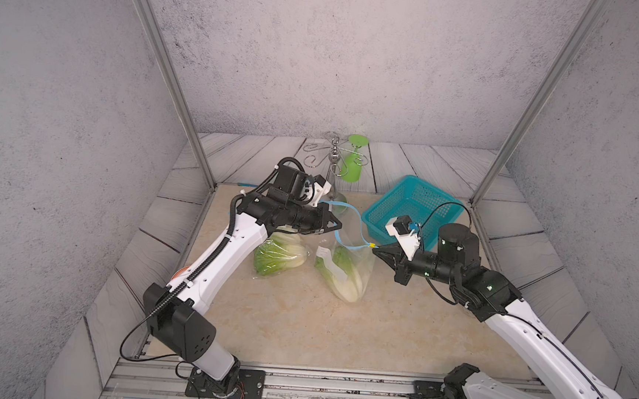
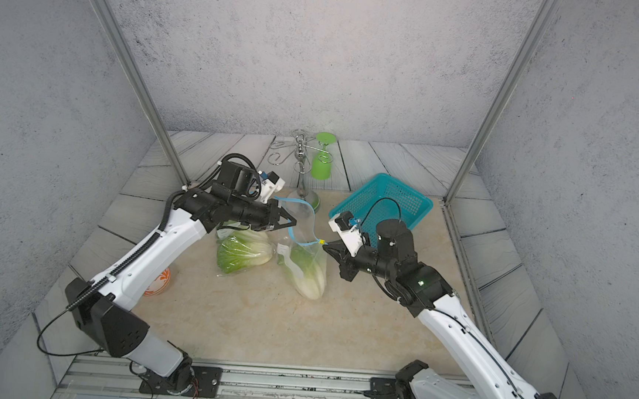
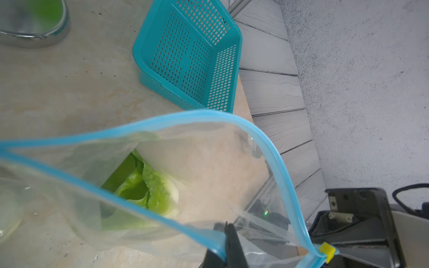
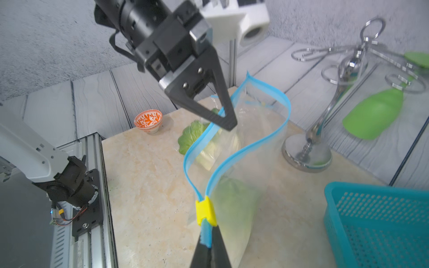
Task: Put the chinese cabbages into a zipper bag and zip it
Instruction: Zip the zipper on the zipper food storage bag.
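A clear zipper bag (image 1: 362, 255) with a blue zip strip hangs between my two grippers, its mouth gaping. One chinese cabbage (image 1: 343, 277) (image 3: 148, 188) stands inside it, white stem down on the table. Two more chinese cabbages (image 2: 245, 251), in thin wrap, lie beside the bag under my left arm. My left gripper (image 1: 337, 225) (image 3: 228, 226) is shut on one side of the blue rim. My right gripper (image 1: 375, 250) (image 4: 207, 243) is shut on the strip's end, right behind the yellow slider (image 4: 205, 212) (image 3: 326, 251).
A teal mesh basket (image 1: 406, 202) sits at the back right, close to my right wrist. A chrome goblet rack (image 1: 335, 167) holding a green goblet (image 1: 353, 164) stands behind the bag. An orange patterned bowl (image 2: 158, 281) rests by my left arm.
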